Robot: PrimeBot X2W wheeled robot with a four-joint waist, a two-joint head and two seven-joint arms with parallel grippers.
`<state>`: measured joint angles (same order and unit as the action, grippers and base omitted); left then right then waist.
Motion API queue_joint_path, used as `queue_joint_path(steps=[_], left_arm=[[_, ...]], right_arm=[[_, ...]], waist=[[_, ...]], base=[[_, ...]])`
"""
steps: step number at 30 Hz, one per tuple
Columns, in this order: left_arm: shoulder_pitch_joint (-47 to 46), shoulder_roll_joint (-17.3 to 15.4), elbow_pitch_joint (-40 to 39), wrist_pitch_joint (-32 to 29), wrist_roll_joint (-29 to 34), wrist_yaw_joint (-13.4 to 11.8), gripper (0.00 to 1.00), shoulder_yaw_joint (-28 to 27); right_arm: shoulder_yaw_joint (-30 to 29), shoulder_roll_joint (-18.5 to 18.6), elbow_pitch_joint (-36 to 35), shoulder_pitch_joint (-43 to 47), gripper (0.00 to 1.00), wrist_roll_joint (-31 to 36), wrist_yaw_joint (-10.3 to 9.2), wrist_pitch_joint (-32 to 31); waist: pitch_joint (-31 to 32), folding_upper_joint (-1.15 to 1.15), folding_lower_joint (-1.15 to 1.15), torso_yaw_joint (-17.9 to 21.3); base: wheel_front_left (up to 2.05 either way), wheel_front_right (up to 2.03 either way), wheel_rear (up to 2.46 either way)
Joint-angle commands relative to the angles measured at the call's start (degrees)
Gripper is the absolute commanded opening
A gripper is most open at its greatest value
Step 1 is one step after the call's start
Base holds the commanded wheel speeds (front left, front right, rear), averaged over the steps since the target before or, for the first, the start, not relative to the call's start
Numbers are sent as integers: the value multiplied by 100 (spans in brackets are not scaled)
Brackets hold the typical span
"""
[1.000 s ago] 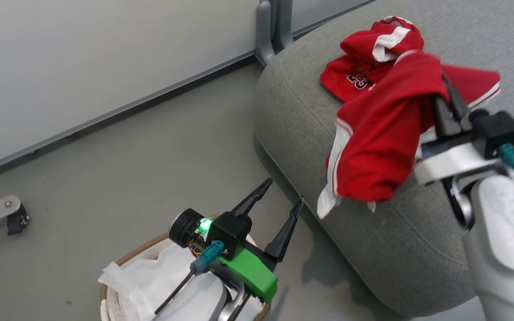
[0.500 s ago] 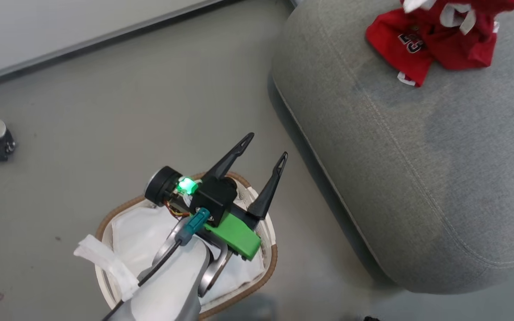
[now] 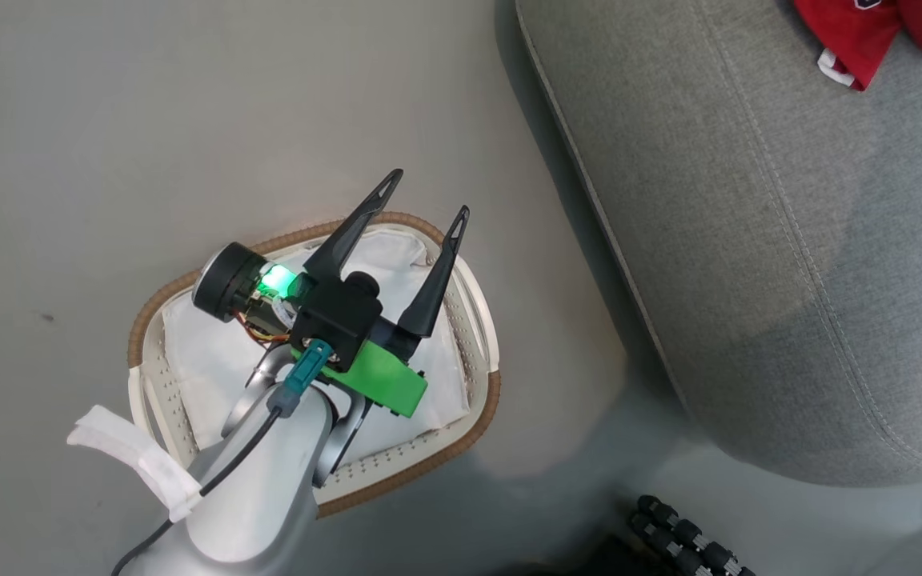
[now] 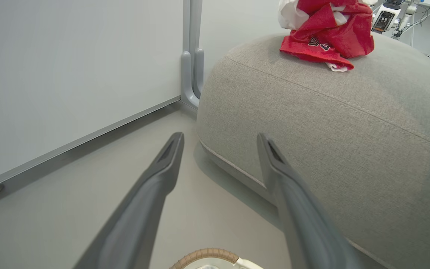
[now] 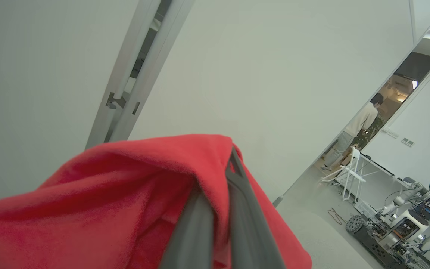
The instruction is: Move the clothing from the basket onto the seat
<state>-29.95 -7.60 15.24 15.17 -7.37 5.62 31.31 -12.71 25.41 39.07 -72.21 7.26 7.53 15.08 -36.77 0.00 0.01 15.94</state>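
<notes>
The basket (image 3: 429, 460) stands on the floor at the lower left of the head view, holding a white fabric liner (image 3: 213, 352); I see no red cloth in it. My left gripper (image 3: 427, 194) hovers open above its far rim, nothing between the fingers (image 4: 219, 138). The grey couch (image 3: 789, 264) lies to the right, with red clothing (image 3: 869, 32) heaped on its top (image 4: 327, 33). In the right wrist view my right gripper (image 5: 222, 175) is shut on a red garment (image 5: 125, 194) that drapes over its fingers.
A pale wall panel with a grey post (image 4: 190, 56) stands behind the couch. A black ribbed wheel (image 3: 685, 536) sits on the floor near the couch's front. Far off, a person (image 5: 353, 130), a white chair and robot equipment (image 5: 405, 220) occupy the room.
The head camera has tilted down, bringing the whole basket into view. The right gripper and its red garment have left the head view. The left gripper stays open over the basket.
</notes>
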Motion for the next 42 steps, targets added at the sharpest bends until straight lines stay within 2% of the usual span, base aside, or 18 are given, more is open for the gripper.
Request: queue_joint_path(steps=[1,8,14,15,18,19,20,31,40,42], left_arm=[[13,-91,4,-5,33,-22,100,-36],[122,-196,37,-5,38,-61,100,-49],[131,-202,87,-5,30,-62,100,-4],[136,-197,97,-5,27,-68,100,5],[142,-160,73,-5,3,-67,100,25],[158,-149,61,-5,-22,-56,100,31],[168,-142,57,-5,-32,-39,100,44],[291,70,69,-5,-295,51,100,50],[490,332,117,-5,-559,80,100,-211],[527,376,48,-4,-568,19,100,-323]], right_arm=[[-91,-101,111,219,0,84,-8,12],[-455,-381,433,892,0,325,-8,12],[-490,-506,627,1287,0,545,-8,12],[-499,-533,604,1349,8,555,-8,12],[-476,-616,541,1531,55,575,-8,12],[-461,-643,500,1606,96,586,-8,12],[-464,-663,486,1684,100,581,-8,13],[-238,-827,207,2616,100,412,-8,12],[-17,-726,-196,3099,100,238,-8,12],[68,-739,-352,3158,100,215,-8,13]], waist=[[-404,0,-1,108],[-431,0,-1,221],[-369,0,-1,282],[-349,0,-1,290],[-272,0,-1,303],[-235,0,-1,306],[-194,0,-1,303],[481,0,-1,160],[1296,0,-1,-249],[1477,0,-1,-376]], base=[[0,0,0],[0,0,0],[0,0,0],[0,0,0],[0,0,0],[0,0,0],[0,0,0],[0,0,0],[0,0,0],[0,0,0]])
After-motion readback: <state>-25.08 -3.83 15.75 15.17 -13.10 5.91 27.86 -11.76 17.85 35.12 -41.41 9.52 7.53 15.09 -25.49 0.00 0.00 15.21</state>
